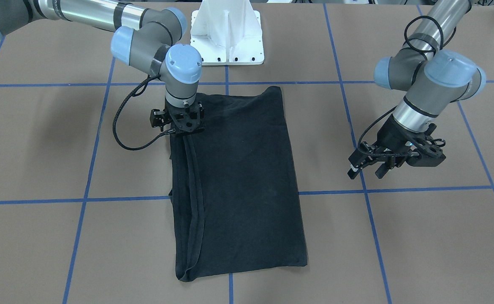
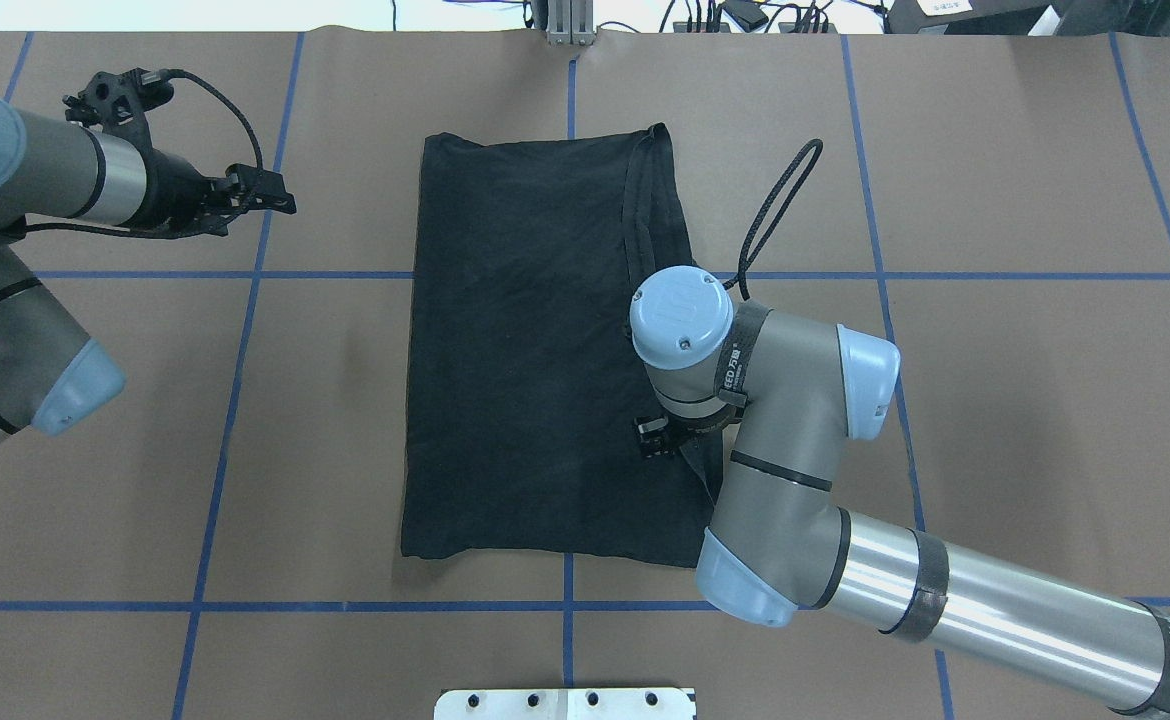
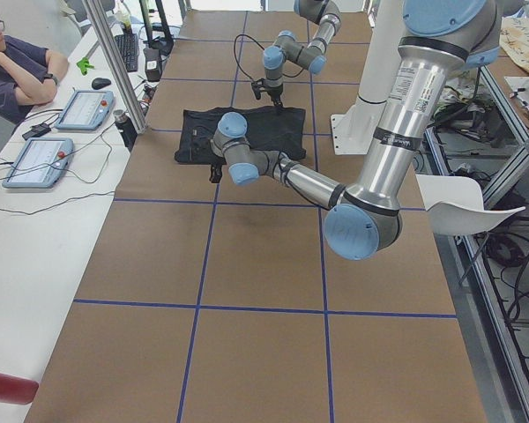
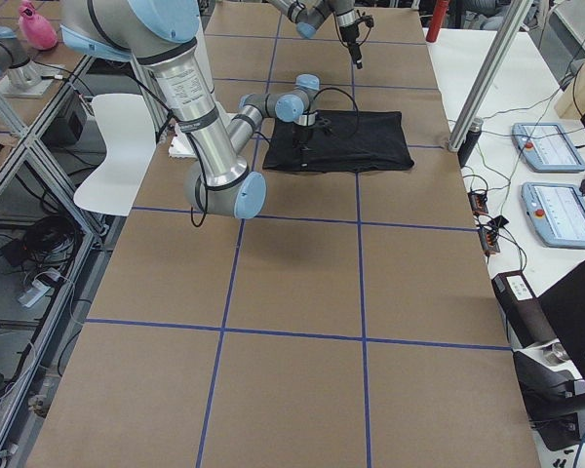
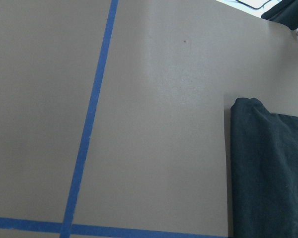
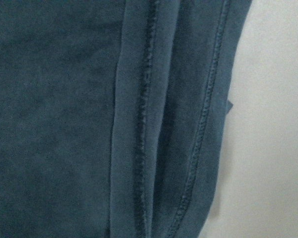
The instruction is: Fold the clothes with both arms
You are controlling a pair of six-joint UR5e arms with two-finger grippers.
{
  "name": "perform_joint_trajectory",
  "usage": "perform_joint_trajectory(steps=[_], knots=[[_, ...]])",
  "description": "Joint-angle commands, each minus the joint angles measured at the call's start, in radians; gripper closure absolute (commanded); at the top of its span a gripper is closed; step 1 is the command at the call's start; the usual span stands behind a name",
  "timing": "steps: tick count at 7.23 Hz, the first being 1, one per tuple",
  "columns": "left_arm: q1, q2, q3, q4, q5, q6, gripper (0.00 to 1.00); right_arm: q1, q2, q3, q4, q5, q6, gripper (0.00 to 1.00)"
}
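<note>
A robotics lab: two robot arms point(image 2: 785, 470) over a brown-papered table point(image 2: 995, 420) gridded with blue tape point(image 2: 995, 275), aluminium framing point(image 3: 115, 66), teach pendants point(image 3: 37, 161) on a white side bench point(image 3: 35, 264).

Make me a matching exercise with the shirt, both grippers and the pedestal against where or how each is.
1 shirt
2 left gripper
3 right gripper
4 pedestal

A white, on the robot's side
B above bare table, off the shirt
C black, folded flat
D low over the shirt's hemmed edge

Pairs: 1-C, 2-B, 3-D, 4-A
</note>
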Motion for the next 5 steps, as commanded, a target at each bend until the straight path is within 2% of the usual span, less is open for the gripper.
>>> perform_joint_trajectory(steps=[1, 5], knots=[[0.003, 0.000, -0.001, 0.000, 0.000, -0.001, 0.00, 0.019, -0.007, -0.001, -0.001, 0.003, -0.003, 0.01], [0.007, -0.014, 0.002, 0.000, 0.000, -0.002, 0.00, 0.071, -0.057, 0.011, -0.007, 0.017, -0.035, 0.01]])
